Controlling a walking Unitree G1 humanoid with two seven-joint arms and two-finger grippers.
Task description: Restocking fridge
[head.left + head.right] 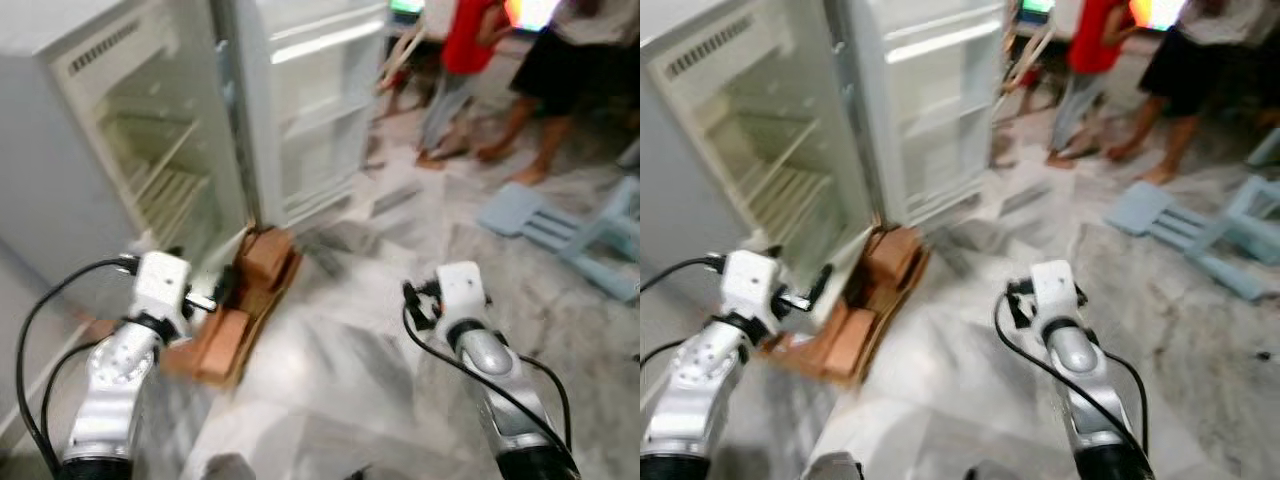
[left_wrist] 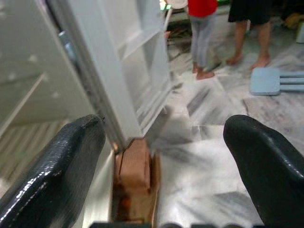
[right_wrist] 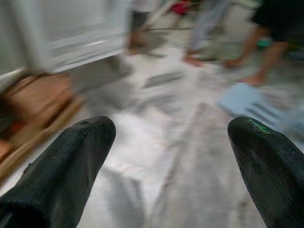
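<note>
Ahead and to the left, open fridge (image 1: 150,170) with bare shelves, nearer the left pincer (image 2: 161,156) than the right pincer (image 3: 166,161), both gaping, holding nothing.

One fridge (image 1: 150,150), door (image 1: 320,100) open. Three people (image 1: 470,60) in the background. One blue stool (image 1: 570,235), tipped over.

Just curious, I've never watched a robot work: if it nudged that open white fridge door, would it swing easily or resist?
The open white fridge door would probably swing easily on its hinged edge. Its shelves look bare, so likely light. The brown cardboard boxes below might block it.
</note>
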